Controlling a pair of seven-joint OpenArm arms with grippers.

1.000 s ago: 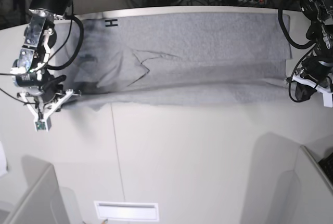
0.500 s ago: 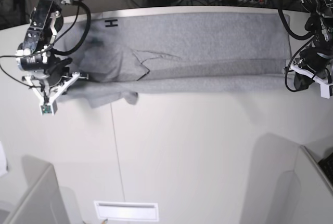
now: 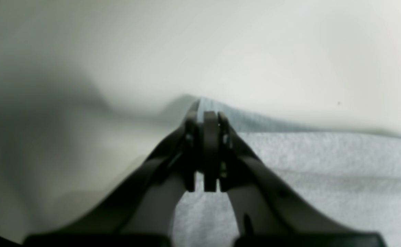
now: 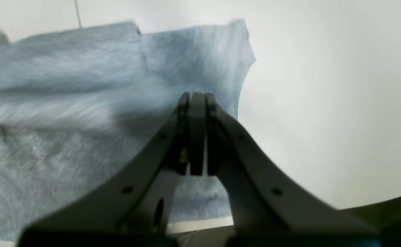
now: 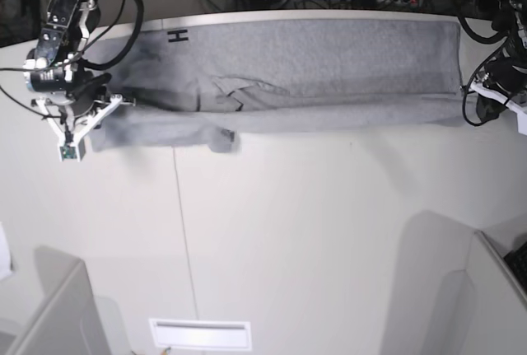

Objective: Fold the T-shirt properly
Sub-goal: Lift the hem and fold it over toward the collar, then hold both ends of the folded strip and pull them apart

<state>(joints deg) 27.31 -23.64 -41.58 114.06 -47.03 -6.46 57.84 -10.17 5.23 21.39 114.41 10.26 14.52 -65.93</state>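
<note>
Base view: your T-shirt (image 5: pixel 329 63) lies stretched across the far half of the bench (image 5: pixel 313 231) as a long grey band, reaching almost from one arm to the other. Its near edge is doubled over in a narrow strip, and a small flap sticks out toward you at the strip's left part. A black letter mark (image 5: pixel 176 36) shows near the far left corner, and a few creases sit left of the middle.

Your right claw (image 5: pixel 97 116), on this view's left, sits at the shirt's near-left corner; your left claw (image 5: pixel 480 100), on this view's right, sits at the near-right end, partly hidden by cables.

Right wrist view: your right claw (image 4: pixel 193 103) has its jaws pressed together on the T-shirt (image 4: pixel 67 103), the cloth spreading away to the left and past the tips, with bare bench (image 4: pixel 324 103) to the right.

Left wrist view: your left claw (image 3: pixel 205 118) is likewise closed, pinching the edge of the T-shirt (image 3: pixel 324 164), which rises to a small peak at the tips and lies to the right and beneath. The bench (image 3: pixel 255 51) beyond is blurred.
</note>
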